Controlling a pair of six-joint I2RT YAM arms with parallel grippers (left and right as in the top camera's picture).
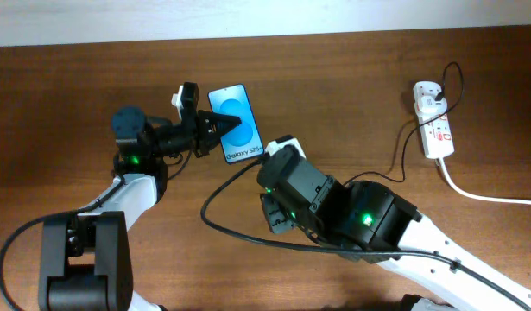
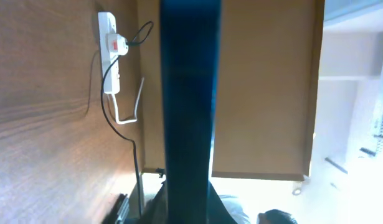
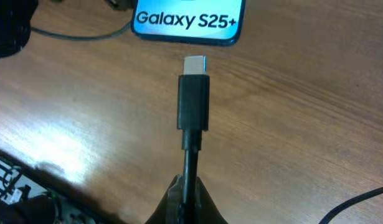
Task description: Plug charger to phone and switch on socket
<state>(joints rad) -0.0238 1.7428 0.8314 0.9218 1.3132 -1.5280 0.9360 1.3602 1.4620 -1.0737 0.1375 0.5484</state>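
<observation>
Both closed: left gripper (image 1: 218, 128) clasped the phone (image 1: 235, 108) at upper centre, right gripper (image 3: 186, 202) pinched the charger (image 3: 193, 102) just below.

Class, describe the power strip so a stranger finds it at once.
On the wooden table, look to the overhead view's upper right. The socket lies there: a small white strip with red markings and a thick white cord, unlike the thin black charger beside it.

One phone (image 1: 235, 123) at eleven o'clock, one socket (image 1: 433, 121) at three o'clock. One charger (image 3: 193, 102) running from three o'clock toward centre.
</observation>
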